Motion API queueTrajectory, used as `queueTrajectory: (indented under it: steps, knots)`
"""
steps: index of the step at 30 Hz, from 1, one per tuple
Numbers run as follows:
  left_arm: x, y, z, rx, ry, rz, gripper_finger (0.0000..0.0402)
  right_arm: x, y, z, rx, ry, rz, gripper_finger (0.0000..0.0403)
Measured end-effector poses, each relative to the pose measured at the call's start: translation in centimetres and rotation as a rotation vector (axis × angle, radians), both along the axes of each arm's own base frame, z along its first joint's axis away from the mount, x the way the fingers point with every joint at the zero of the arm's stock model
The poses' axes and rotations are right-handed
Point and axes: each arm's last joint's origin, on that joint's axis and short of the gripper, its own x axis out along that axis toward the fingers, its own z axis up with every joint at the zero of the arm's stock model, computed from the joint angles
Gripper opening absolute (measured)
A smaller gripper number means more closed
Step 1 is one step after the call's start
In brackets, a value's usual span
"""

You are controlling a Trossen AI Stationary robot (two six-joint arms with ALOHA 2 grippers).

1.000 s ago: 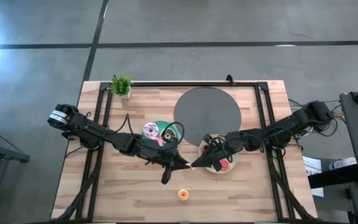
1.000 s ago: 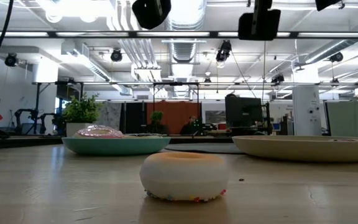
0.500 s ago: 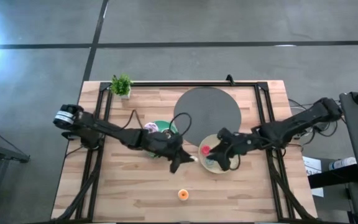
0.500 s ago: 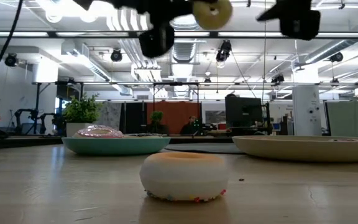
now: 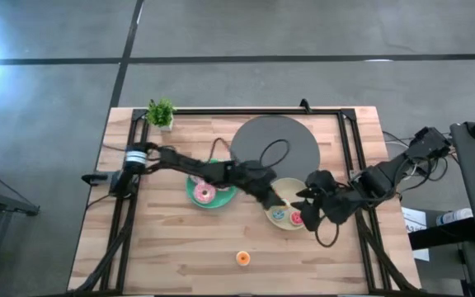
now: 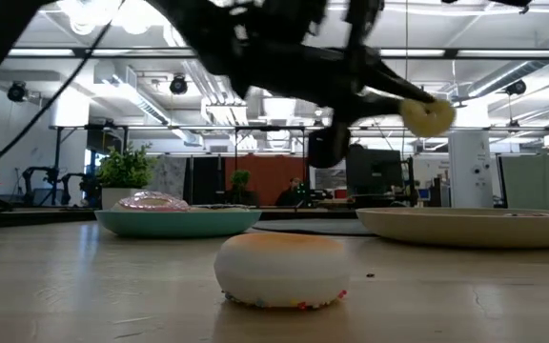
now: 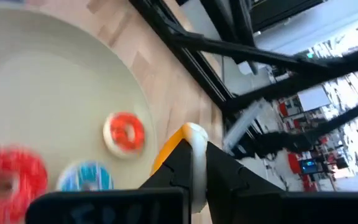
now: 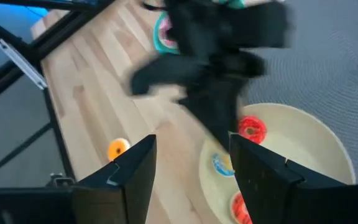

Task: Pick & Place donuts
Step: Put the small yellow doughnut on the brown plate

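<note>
Wooden table carries a grey mat, a teal plate and a cream plate. Left arm reaches across to the cream plate; its gripper is closed on a pale-yellow donut, held above the plate. Right gripper hangs just beside the plate, fingers partly open and empty. Three small donuts lie in the plate, blurred. An orange donut sits alone near the table's front edge.
</note>
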Motion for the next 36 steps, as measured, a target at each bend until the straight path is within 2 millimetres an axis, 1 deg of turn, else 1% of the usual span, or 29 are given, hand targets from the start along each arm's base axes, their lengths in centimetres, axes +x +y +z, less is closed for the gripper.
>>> queueTrajectory:
  steps: [2,5,8,12,16,18,26,29,33,36]
  knots:
    - [1.6,1.1,-0.4,-0.001,0.049,0.019,0.0002,-0.2,0.2,0.0,0.010,-0.003,-0.003,0.0194]
    - [3.5,2.6,-1.1,0.026,0.150,0.033,0.0002,-0.4,0.6,-0.1,0.009,-0.005,-0.002,0.0194]
    - [4.8,3.5,-1.2,0.079,0.211,0.028,0.0002,-0.6,0.8,-0.2,0.012,-0.007,0.001,0.0194]
    - [5.9,4.3,-1.1,0.122,0.268,0.032,0.0004,-0.8,1.1,-0.1,0.000,-0.021,-0.001,0.0194]
    - [6.0,5.2,-2.8,0.115,0.389,0.040,0.0008,-1.0,1.3,0.1,-0.011,-0.037,-0.002,0.0194]
    - [5.9,5.6,-3.5,0.116,0.421,0.046,0.0009,-1.1,1.3,0.2,-0.010,-0.042,0.000,0.0194]
    - [5.7,5.9,-3.5,0.208,0.438,0.079,0.0012,-1.1,1.2,0.3,-0.023,-0.048,-0.005,0.0194]
    - [5.8,6.0,-3.3,0.241,0.436,0.097,0.0035,-1.1,1.2,0.3,-0.028,-0.050,-0.008,0.0194]
    - [5.8,6.1,-3.0,0.260,0.434,0.111,0.0086,-1.2,1.1,0.3,-0.033,-0.048,-0.009,0.0194]
    - [6.0,6.2,-2.5,0.295,0.424,0.105,0.0116,-1.2,1.1,0.2,-0.035,-0.045,-0.010,0.0194]
